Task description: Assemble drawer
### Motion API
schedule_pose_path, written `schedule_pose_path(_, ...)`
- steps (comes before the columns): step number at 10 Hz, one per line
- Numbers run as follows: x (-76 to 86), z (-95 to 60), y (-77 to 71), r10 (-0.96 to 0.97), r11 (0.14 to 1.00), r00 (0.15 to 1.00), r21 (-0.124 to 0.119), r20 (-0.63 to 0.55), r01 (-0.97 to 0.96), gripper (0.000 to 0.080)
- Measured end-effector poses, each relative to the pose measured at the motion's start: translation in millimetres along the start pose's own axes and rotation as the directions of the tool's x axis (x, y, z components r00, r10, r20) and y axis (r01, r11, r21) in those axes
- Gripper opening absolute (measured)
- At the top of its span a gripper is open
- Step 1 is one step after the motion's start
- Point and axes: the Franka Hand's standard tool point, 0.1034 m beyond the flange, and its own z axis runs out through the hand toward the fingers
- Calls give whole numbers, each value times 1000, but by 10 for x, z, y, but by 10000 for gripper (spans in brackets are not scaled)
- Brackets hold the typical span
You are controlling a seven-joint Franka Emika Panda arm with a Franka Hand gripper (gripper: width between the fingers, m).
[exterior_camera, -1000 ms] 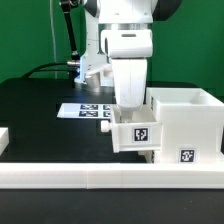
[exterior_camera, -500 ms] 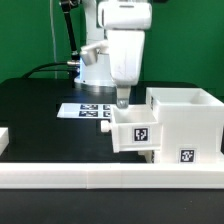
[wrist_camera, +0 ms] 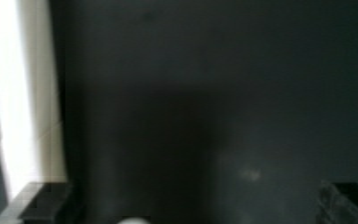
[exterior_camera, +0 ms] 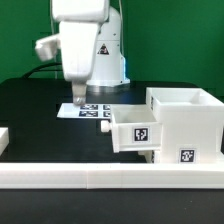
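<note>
White drawer (exterior_camera: 165, 125) sits at the exterior view's right on the black surface (exterior_camera: 40, 110); our fingers (exterior_camera: 76, 97) (spread, holding nothing) hover well apart; we are well clear of the marker board (exterior_camera: 92, 110).

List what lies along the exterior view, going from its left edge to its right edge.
Small white part at the exterior view's left edge → tool, hanging above the table → marker board → small tray projecting from the casing → large casing.
</note>
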Motion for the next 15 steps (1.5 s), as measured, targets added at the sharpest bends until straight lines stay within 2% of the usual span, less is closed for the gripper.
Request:
schedule_pose_path(2, -47, 221, -112, 1, 999, 1000, 34, -16, -1, 649)
schedule_pose_path(3, -9, 340, -170, 0, 999, 1000, 48, -26, 1, 649)
schedule_pose_path(5, 94, 453, -218, -9, 998, 999, 67, -39, 11, 649)
schedule_pose_path(10, 535, 430, -151, 36, 997, 999, 66, -41, -33, 649)
schedule_pose_path(13, 880, 399, -109, 75, 995, 996, 63, -44, -72, 649)
schedule_pose_path(15, 1010, 401, -119, 88, 994, 995, 65, -45, -85, 649)
